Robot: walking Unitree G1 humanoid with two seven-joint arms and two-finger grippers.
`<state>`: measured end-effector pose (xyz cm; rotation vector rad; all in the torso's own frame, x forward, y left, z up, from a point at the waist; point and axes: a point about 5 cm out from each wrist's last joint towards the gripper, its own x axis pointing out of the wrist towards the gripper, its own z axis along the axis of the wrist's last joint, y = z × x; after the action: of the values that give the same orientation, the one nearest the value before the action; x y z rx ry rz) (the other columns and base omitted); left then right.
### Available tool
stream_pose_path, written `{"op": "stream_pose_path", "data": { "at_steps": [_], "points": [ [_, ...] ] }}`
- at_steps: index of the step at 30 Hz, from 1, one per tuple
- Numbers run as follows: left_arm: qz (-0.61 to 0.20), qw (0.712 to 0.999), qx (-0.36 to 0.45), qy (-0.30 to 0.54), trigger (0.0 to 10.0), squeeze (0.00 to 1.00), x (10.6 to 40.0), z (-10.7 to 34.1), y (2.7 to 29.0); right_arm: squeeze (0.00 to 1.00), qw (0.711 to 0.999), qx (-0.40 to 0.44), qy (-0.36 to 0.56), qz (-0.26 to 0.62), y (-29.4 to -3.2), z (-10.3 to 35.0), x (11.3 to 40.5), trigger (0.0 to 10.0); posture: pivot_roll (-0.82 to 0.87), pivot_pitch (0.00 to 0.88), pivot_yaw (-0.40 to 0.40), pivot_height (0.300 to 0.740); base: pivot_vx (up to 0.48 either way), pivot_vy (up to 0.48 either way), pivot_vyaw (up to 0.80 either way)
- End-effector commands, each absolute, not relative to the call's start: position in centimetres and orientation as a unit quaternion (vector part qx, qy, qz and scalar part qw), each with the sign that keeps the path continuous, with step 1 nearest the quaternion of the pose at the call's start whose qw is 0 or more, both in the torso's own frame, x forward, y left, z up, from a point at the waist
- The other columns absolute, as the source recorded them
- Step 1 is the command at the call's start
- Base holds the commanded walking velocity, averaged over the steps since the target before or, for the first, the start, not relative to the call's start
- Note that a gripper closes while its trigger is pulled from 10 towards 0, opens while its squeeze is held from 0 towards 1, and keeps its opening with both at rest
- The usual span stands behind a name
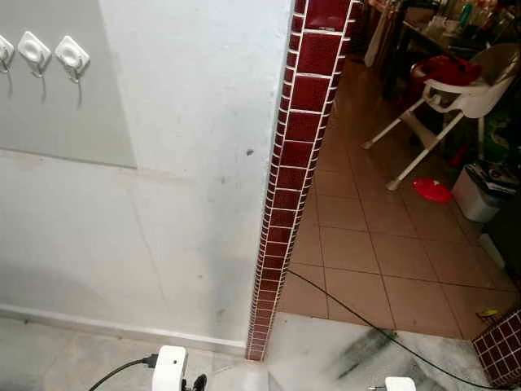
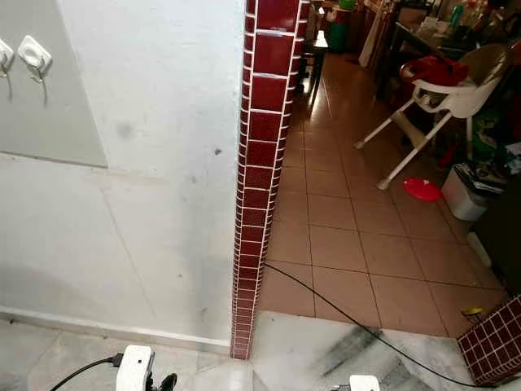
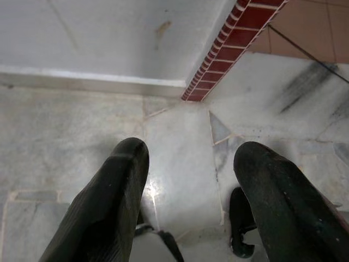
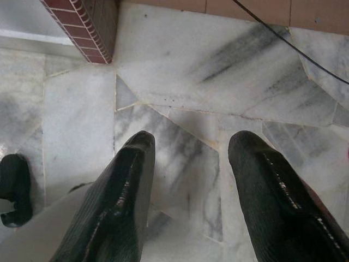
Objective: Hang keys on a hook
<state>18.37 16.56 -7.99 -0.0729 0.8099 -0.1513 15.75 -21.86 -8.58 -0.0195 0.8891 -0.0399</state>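
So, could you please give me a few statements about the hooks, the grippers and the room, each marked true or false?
1. White hooks are mounted on the grey wall panel, upper left. True.
2. Keys already hang from one of the hooks. False: the hooks are bare.
3. The left gripper is open, pointing down at marble floor. True.
4. The right gripper is clamped on a bunch of keys. False: its fingers are apart with nothing between them.
5. A white high chair stands on the tiled floor beyond the red-tiled wall edge. True.
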Motion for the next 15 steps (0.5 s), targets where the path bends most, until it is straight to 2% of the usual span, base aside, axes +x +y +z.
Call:
{"op": "stream_pose_path", "data": {
  "at_steps": [1, 7, 15],
  "points": [
    [-0.067, 0.913, -0.045, 0.400, 10.0, 0.00, 18.0, -8.2, 16.7, 0.00, 0.905, -0.003, 0.425, -0.028, -22.0, -8.5, 15.8, 10.0, -0.01, 0.000, -0.049, 0.740, 0.000, 0.000, 0.00],
    [-0.068, 0.915, -0.051, 0.394, 10.0, 0.00, 18.8, -7.9, 16.1, 0.00, 0.906, 0.003, 0.422, -0.032, -21.4, -8.6, 15.8, 10.0, 0.00, 0.000, -0.049, 0.740, 0.000, 0.000, 0.00],
    [-0.072, 0.921, -0.053, 0.379, 10.0, 0.00, 20.2, -7.2, 15.3, 0.00, 0.912, -0.003, 0.410, -0.016, -20.5, -8.3, 16.8, 10.0, -0.03, 0.000, -0.033, 0.740, 0.000, 0.000, 0.80]
  ]
}}
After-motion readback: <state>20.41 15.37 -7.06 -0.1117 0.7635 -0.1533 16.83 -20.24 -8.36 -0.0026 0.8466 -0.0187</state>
